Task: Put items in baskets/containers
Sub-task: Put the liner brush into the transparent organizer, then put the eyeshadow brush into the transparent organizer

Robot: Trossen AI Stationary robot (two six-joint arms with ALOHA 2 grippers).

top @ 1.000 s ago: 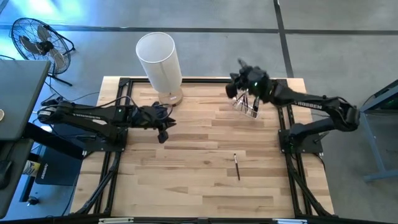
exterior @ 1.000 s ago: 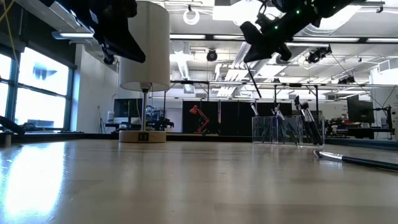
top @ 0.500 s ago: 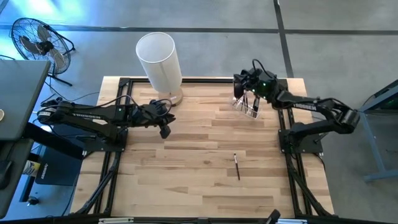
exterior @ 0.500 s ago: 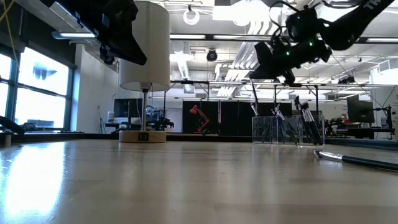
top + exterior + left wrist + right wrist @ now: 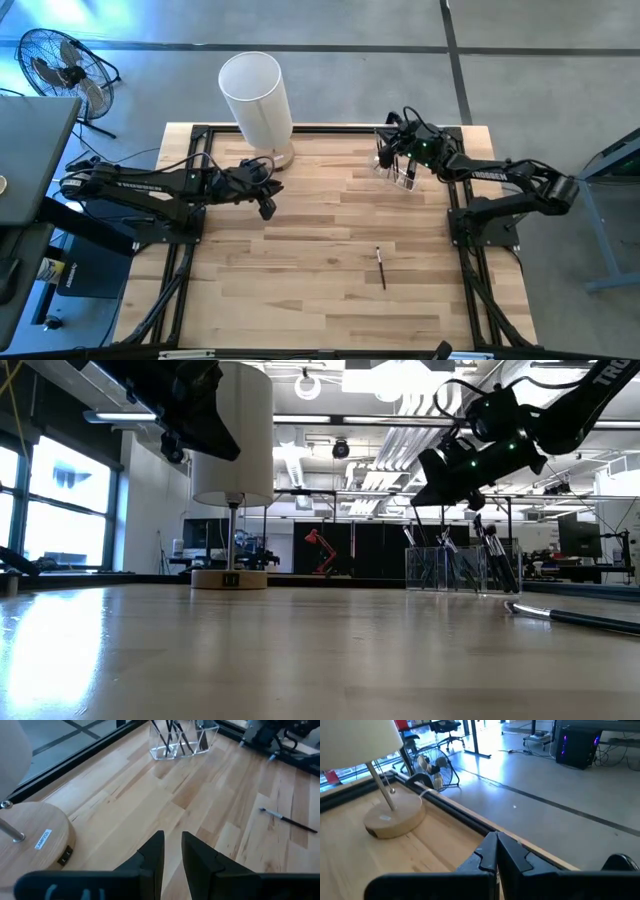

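Note:
A tall white cylinder [image 5: 255, 90] stands on a round wooden base [image 5: 275, 157] at the table's far left. A small clear holder [image 5: 397, 170] with several dark-handled brushes upright in it stands at the far right. One brush [image 5: 381, 268] lies flat on the table, nearer the front. My right gripper [image 5: 386, 140] hangs shut just above the holder's far side, holding a thin brush. My left gripper [image 5: 266, 206] hovers near the wooden base. Its fingers [image 5: 172, 850] are a narrow gap apart, with nothing between them.
Black frame rails [image 5: 330, 128] run along the table's far edge and both sides. A floor fan [image 5: 60, 65] stands beyond the far left corner. Bare wooden tabletop [image 5: 320, 230] stretches between the arms and toward the near edge.
My right gripper has come down toward the clear holder and drifted a little toward the table's right edge, staying shut. My left gripper has stayed in place and rolled slightly about its own axis. The brush in my right gripper has come down with it; the other brushes, the holder and the white cylinder have not moved.

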